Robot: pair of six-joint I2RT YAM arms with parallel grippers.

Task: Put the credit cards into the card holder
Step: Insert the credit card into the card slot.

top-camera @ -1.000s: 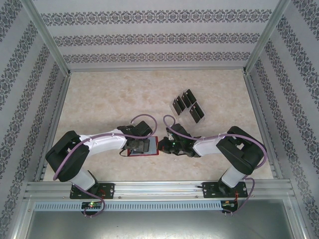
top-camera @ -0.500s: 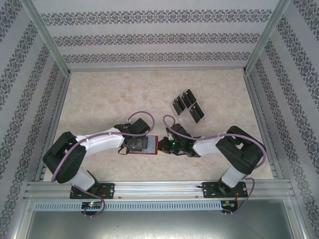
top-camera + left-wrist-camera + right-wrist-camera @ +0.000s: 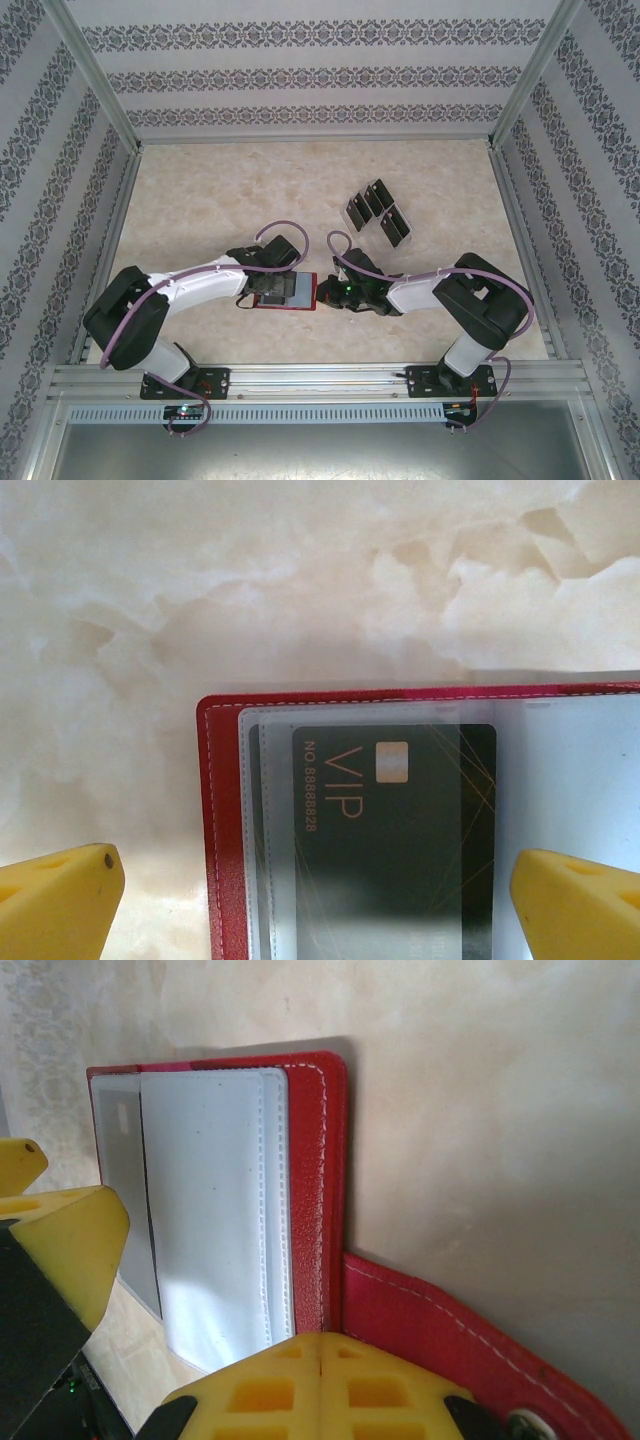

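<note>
Near the front of the smooth marble-look table [image 3: 220,200], the red card holder [image 3: 293,293] lies open. Flat black credit cards [image 3: 378,212] lie farther back. Up close, the left wrist view shows a shiny VIP card [image 3: 395,820] in a clear pocket [image 3: 275,780], with the left gripper [image 3: 318,895] spread wide. The right wrist view shows the stitched snap tab [image 3: 450,1330] beside the right gripper [image 3: 320,1385], squeezed together.

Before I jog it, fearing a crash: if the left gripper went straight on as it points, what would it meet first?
Probably the open card holder, landing on the clear pocket that covers a black credit card; depth is unclear.
</note>
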